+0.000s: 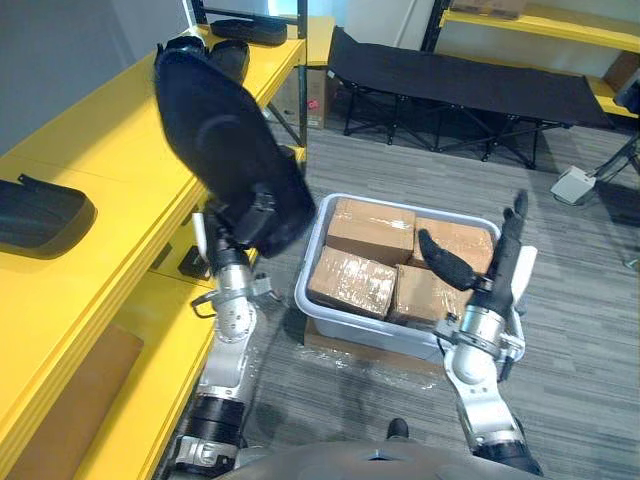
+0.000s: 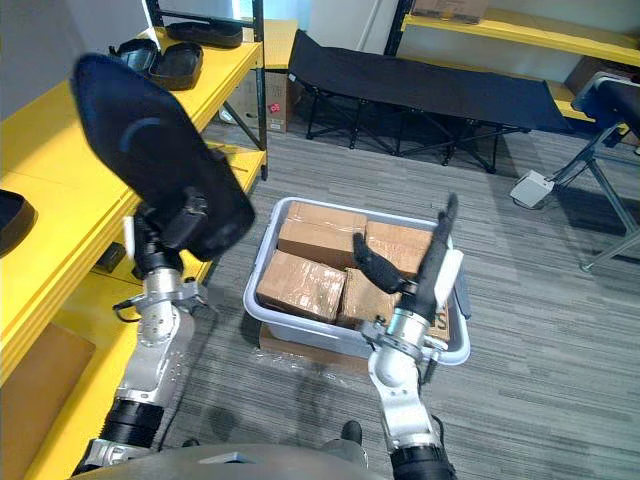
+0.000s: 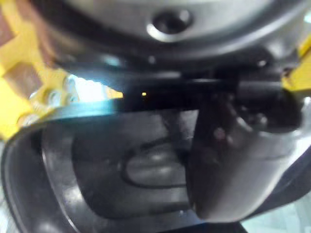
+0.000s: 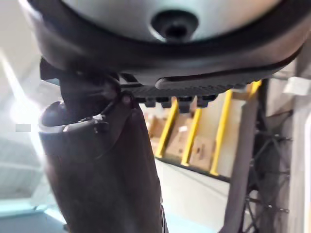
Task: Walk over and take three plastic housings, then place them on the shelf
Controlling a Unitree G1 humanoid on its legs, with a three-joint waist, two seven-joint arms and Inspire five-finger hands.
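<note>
The placing step is in hand: the left robot hand (image 1: 250, 218) clasps a black plastic housing (image 1: 222, 135) by its lower end, raised just beside the yellow shelf (image 1: 110, 150), where another housing (image 1: 40, 212) lies. Next, I judge, it must swing over the shelf top and lower flat. The right robot hand (image 1: 495, 270) hangs with straight, released fingers above the bin (image 1: 312, 262) of boxes. The left fingers are mostly hidden behind the housing.

Room and furniture
Grey plank floor (image 1: 570, 300) is running under a black cot (image 1: 470, 85); yellow shelf (image 1: 100, 160) is lining the left, a second rack (image 1: 540, 25) standing behind.
</note>
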